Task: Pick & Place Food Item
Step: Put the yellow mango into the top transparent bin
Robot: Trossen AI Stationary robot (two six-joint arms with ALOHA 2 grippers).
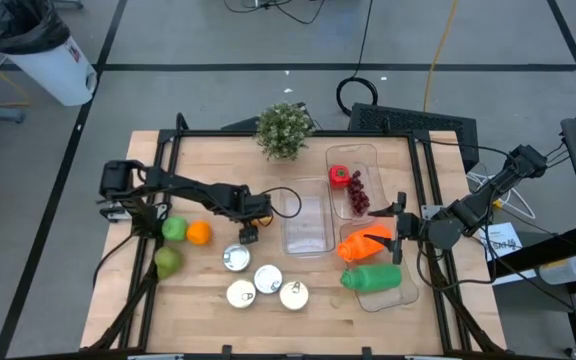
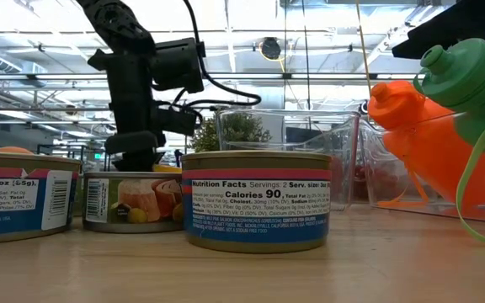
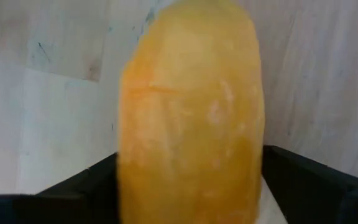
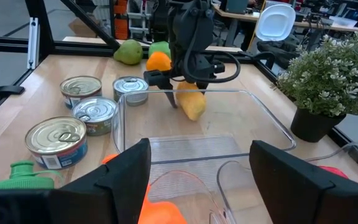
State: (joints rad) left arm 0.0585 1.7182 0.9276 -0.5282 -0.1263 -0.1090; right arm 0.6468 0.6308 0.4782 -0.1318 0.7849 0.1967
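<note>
Four cans at desk front-centre; fruits left; bottles right; plant behind.

Table: pale wood planks, matt, faint grain.
Cans: metal, shiny rims, glossy printed paper labels; ring-pull lids bright, reflective.
Containers: clear plastic, glossy, ribbed floor in middle one.
Orange bottle and green bottle: smooth plastic, slight sheen.
Yellow food item between left gripper fingers: matt, waxy, faintly dimpled skin.
Gripper fingers: dark matt plastic.
Potted plant: fine artificial-looking foliage, dark matt pot.
</note>
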